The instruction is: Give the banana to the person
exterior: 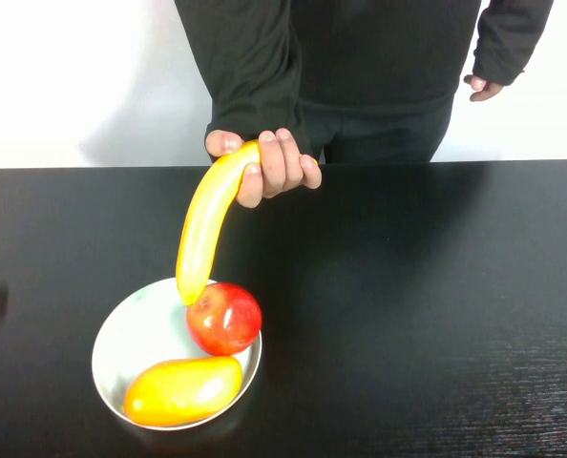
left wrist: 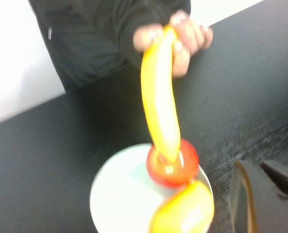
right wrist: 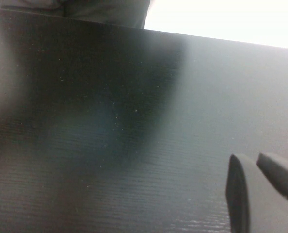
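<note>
Pincers first: the left pincer [left wrist: 265, 194] shows only in its own wrist view as a dark finger edge, hanging clear of everything on the near-left part of the table [exterior: 436, 286], and it is clenched. It grasps nothing that I can see. The right pincer [right wrist: 263, 194] is likewise just a dark sliver in its wrist view, over bare black table with nothing near it, and it is also clenched.

Out from the left pincer sits a white bowl [exterior: 121, 334] near the table's near-left corner. A red apple [exterior: 224, 318] rests at the bowl's far side, and a plump yellow-orange fruit [exterior: 181, 389] lies at its near side, the two just beside each other.

The banana [exterior: 207, 219] hangs above the bowl, its lower tip close to the apple's top. Its upper end is gripped in the hand [exterior: 269, 160] of the person [exterior: 360, 67], who stands behind the table's far edge in a dark jacket. The person's other hand [exterior: 484, 88] hangs at their side.
</note>
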Available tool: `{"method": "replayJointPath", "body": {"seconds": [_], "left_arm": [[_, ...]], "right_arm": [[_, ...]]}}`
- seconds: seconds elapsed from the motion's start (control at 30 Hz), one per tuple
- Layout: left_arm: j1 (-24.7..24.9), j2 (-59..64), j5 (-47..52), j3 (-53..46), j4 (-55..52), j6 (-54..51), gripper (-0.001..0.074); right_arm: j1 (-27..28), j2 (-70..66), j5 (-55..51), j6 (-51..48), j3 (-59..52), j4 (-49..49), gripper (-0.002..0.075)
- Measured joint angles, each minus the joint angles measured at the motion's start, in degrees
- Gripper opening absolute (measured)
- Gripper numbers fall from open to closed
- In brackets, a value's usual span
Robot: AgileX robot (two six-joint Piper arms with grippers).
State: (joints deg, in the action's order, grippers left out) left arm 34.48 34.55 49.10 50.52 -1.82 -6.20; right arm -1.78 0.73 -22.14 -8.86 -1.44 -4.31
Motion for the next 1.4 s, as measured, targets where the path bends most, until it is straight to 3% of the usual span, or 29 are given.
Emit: {"method": "replayJointPath", "body": {"seconds": [0.23, 0.5, 0.63, 0.8, 0.97, 1.07, 1.23, 1.4], "left_arm": [[0.00, -9.15, -3.09, -15.67, -0.03, 2.32, -0.0003], [0.00, -9.45, -1.89, -19.49, -3.32, 3.87, -0.0003], [0.00, -10.27, -9.94, -21.49, -4.97, 4.38, -0.0003], [-0.59, -15.44, -31.56, -32.30, -8.83, 7.08, -0.0003], [-7.81, -24.82, -50.90, -44.82, -4.95, 6.20, -0.0003], [-14.28, -30.52, -56.08, -50.14, -3.31, 7.28, -0.0003], [-22.51, -35.10, -54.05, -51.98, -2.80, 11.47, -0.0003], [-24.19, -35.22, -45.12, -51.96, -2.34, 12.36, -0.0003]], "right_arm": [[0.00, 0.00, 0.00, 0.00, 0.00, 0.00, -0.0011], [0.00, 0.00, 0.00, 0.00, 0.00, 0.00, -0.0011], [0.00, 0.00, 0.00, 0.00, 0.00, 0.00, -0.0011], [0.00, 0.00, 0.00, 0.00, 0.00, 0.00, -0.0011], [0.00, 0.00, 0.00, 0.00, 0.00, 0.00, -0.0011], [0.00, 0.00, 0.00, 0.00, 0.00, 0.00, -0.0011], [0.00, 0.00, 0.00, 0.00, 0.00, 0.00, -0.0011], [0.00, 0.00, 0.00, 0.00, 0.00, 0.00, -0.0011]]}}
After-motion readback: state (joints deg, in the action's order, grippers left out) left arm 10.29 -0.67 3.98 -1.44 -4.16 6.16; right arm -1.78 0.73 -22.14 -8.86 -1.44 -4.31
